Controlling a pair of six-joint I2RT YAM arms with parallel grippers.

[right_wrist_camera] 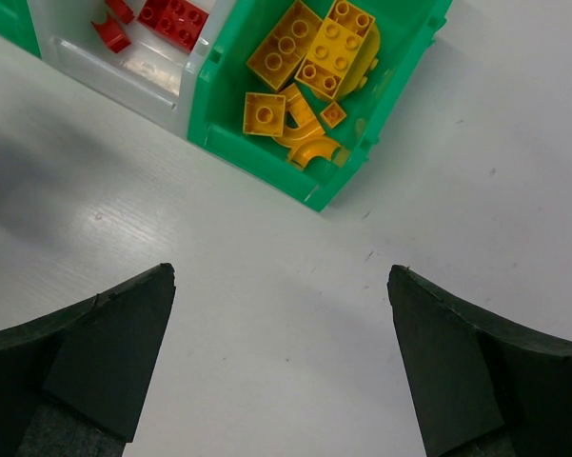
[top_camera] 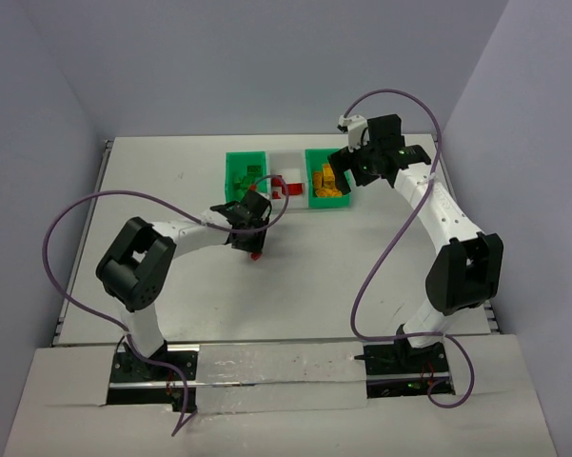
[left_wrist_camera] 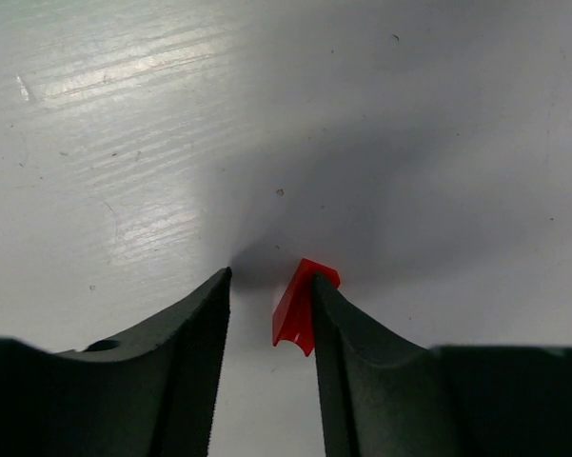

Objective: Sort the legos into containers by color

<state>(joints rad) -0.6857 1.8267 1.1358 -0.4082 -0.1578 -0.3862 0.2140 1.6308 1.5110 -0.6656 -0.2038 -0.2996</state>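
One small red plastic lego point(left_wrist_camera: 300, 307) sits ungripped inside our narrow left end effector point(left_wrist_camera: 271, 278); we close next, right end effector point(right_wrist_camera: 281, 276) wide.

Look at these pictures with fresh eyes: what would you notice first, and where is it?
A small red lego piece sits between the open fingers of the left gripper, against one of them. Just ahead of the right gripper, also open, a green bin holds bright yellow bricks, with red bricks in the white bin beside it.
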